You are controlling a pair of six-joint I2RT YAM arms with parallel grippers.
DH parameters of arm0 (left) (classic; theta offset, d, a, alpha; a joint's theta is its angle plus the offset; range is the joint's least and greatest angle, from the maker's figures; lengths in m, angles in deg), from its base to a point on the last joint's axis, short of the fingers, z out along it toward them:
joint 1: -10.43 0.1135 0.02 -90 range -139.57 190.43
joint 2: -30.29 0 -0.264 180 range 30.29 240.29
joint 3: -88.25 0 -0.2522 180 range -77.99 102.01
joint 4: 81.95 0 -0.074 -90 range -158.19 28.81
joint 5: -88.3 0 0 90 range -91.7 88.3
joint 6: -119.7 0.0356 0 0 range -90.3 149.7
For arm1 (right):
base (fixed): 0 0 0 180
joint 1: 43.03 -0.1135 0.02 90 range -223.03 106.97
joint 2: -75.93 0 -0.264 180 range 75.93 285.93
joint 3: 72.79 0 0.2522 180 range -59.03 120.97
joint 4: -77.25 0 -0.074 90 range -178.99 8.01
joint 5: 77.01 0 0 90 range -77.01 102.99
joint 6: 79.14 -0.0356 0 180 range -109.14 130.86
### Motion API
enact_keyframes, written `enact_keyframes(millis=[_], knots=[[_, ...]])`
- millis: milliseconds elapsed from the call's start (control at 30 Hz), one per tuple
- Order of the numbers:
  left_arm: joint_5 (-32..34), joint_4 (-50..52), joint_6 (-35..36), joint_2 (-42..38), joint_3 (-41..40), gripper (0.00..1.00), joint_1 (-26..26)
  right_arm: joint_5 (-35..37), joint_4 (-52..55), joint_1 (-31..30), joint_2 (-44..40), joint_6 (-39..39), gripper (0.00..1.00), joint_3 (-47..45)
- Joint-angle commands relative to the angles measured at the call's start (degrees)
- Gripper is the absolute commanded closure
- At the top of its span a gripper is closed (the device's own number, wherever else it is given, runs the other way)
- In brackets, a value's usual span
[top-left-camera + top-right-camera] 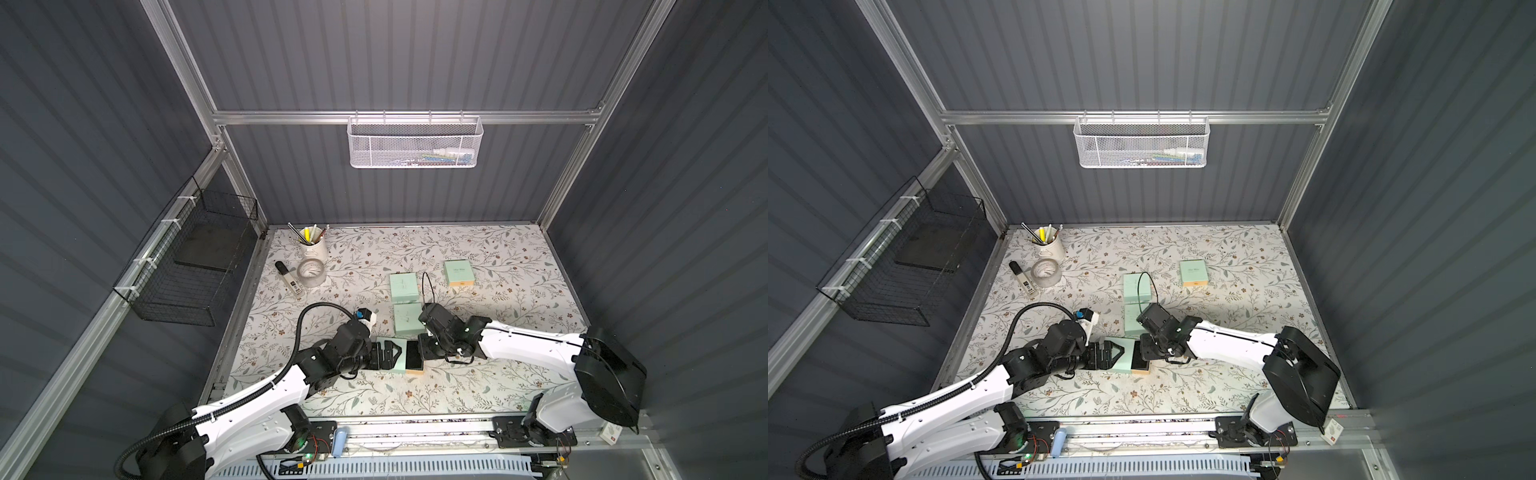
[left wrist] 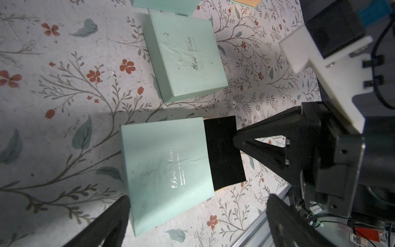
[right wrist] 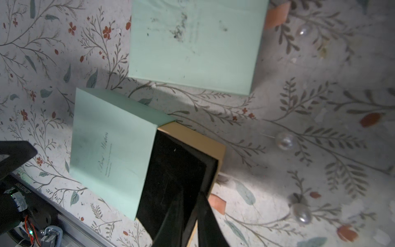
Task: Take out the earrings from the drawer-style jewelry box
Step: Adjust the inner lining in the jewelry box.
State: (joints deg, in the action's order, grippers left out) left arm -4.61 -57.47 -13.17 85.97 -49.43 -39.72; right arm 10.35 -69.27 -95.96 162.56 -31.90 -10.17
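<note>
Currently: left gripper [image 2: 197, 202] jaws wide, flanking mint sleeve [image 2: 166, 166]. Right gripper [image 3: 191, 196] jaws narrow over drawer's black insert [image 3: 171, 171]; pale speck [image 3: 174, 150], maybe earring, just ahead; right arm nearer.

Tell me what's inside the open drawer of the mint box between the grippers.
A black pad lines the drawer, bearing one tiny pale speck, too small to identify. The mint sleeve hides the drawer's inner part, and the right gripper covers some of the pad.
</note>
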Motion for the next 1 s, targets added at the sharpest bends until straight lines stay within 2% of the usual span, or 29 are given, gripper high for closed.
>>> enact_keyframes(millis=[0,267,367,567,967], knots=[[0.1,0.0,0.9,0.0,0.9,0.00,0.3,0.0,0.7,-0.3,1.5,0.8,0.83,1.3],[0.1,-0.5,0.7,1.0,0.7,0.00,0.3,2.3,2.2,-0.7,3.8,1.1,0.85,2.4],[0.1,-0.7,0.8,1.2,0.7,0.00,0.3,3.3,4.4,-1.3,4.8,1.4,0.81,3.2],[0.3,-0.7,0.7,1.0,0.6,0.00,0.3,3.3,4.5,-1.5,5.6,1.8,0.80,3.7],[1.6,0.1,-0.2,0.5,-0.2,0.00,0.3,4.7,6.5,-2.6,-3.6,1.6,0.71,3.7]])
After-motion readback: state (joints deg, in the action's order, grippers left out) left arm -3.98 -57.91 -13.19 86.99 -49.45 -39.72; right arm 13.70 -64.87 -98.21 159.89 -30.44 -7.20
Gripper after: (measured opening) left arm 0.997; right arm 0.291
